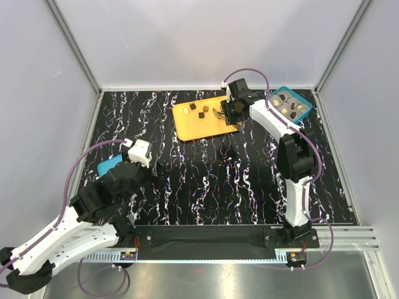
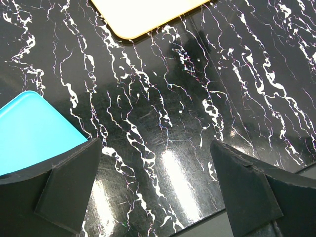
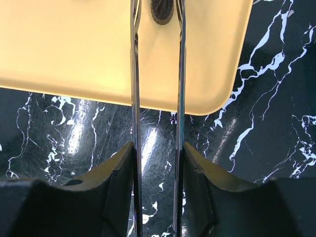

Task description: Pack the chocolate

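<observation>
At the far edge of the tabletop (image 1: 206,187), a chocolate (image 3: 162,10) on the tray (image 3: 74,54) sits between the right fingers (image 3: 179,74), narrowly apart. They should be closed gently and lifted straight. The left fingers (image 2: 74,187) are held wide apart.

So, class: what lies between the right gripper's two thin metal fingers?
In the right wrist view, a round ridged dark brown chocolate sits on the flat orange tray between the right gripper's metal fingers; whether they touch it is unclear.
</observation>
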`<state>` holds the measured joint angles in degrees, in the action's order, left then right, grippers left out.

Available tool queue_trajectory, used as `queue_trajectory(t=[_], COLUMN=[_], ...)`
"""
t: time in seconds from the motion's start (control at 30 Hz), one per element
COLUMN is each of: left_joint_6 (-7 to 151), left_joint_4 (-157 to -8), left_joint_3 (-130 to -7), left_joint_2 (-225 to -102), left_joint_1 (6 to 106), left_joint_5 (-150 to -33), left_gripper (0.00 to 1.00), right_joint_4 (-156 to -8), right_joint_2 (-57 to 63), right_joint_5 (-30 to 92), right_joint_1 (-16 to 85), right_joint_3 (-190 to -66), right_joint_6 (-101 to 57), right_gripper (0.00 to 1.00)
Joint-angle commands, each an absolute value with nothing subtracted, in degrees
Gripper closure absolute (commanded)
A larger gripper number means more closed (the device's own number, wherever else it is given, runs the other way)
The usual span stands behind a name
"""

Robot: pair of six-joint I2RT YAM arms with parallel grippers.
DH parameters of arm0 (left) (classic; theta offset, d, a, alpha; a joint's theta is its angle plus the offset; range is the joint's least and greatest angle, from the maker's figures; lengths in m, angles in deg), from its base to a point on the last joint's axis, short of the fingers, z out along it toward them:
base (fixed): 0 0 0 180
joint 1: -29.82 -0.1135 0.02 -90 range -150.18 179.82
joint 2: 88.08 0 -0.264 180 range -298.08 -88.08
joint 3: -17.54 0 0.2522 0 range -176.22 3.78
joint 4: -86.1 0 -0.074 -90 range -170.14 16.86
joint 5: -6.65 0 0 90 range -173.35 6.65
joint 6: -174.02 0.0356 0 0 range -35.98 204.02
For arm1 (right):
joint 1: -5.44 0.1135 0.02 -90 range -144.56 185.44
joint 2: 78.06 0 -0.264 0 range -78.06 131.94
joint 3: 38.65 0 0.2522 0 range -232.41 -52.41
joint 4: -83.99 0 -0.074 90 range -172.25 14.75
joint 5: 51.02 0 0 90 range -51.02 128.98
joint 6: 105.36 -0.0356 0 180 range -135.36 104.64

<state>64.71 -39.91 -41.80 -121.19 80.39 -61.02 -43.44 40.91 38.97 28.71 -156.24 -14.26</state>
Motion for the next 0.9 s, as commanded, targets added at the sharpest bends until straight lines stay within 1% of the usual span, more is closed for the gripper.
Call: queue_trajectory(t=[0.0,0.17,0.87], left_joint_6=[64.8,64.7,64.7], left_joint_4=[-42.2,-42.2,-42.1], left_joint_3=[-42.1,-42.1,-42.1], left_joint_2=[-120.8,-120.6,-120.4], left_joint_1=[80.4,80.4,80.4], left_joint_5=[-60.0,-59.9,-59.7], left_gripper=[0.01,0.01,0.01], right_joint_4=[-44.3,-44.3,-42.9], right_joint_2=[40.9,40.0,40.2], right_joint_5=[41.2,43.1,41.9], right_joint_1=[29.3,29.4,30.1], right_joint_3=[-158.6,-156.7,-155.7], right_joint_6=[-12.9,-12.9,-13.9], right_gripper=[0.53,0.53,0.54])
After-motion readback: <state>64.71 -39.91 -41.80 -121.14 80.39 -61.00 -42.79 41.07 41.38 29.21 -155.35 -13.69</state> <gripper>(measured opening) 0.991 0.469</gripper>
